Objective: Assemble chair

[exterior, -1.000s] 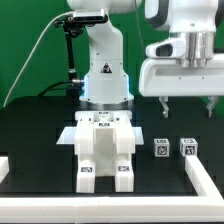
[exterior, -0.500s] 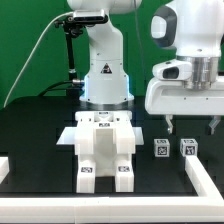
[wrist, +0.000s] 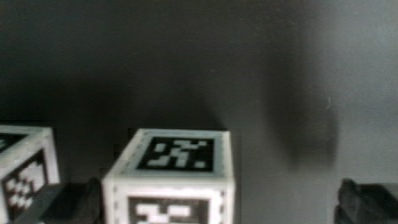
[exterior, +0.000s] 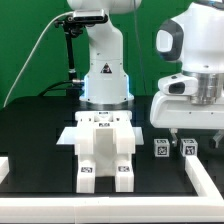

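**On the black table (exterior: 35, 140): chair part-built, two blocks loose**

A joined chair body (exterior: 100, 150) stands mid-table; by my judgement little fitting remains. Toward the exterior view's right, the gripper (exterior: 192, 137) hangs wide open, straddling the outer block (exterior: 188, 148) without touching it. The inner block (exterior: 160, 149) stands just beside it.

Bright, even light in the exterior view, falling from above: the chair (exterior: 102, 150) glares white on top, with soft grey shade on its front faces. Behind the chair, the robot base (exterior: 105, 70) carries glossy highlights. Resolution is low and edges are soft. Wrist view: dim and grainy, the tagged block (wrist: 173, 170) slightly blurred, the table (wrist: 214, 60) streaked with grey smears.
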